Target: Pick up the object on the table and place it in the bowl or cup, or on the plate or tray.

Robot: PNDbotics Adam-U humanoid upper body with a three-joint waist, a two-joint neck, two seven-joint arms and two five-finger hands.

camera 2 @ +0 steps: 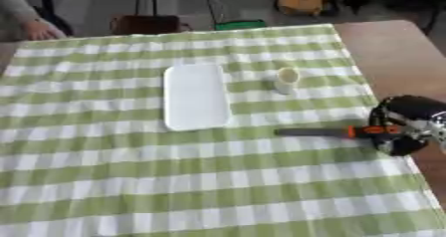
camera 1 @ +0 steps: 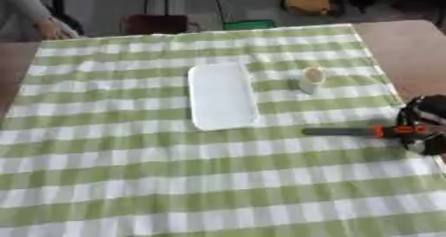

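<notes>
Grasp step: right robot hand at the tabletop edge, curled round the orange end of a dark tool. Next: lifting it across to the tray, clear of the cup. No left robot hand in view.

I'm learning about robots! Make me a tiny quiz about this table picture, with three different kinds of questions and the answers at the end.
1. True or false: the white tray has something lying on it.
2. Which stands just right of the tray? A) a bowl B) a small cup C) a plate
3. Fill in: the robot's right hand is at the long dark tool with the ______ handle.

Key: 1 false, the tray is bare. 2 B. 3 orange; the tool lies on the green checked cloth, pointing left toward the tray.
</notes>
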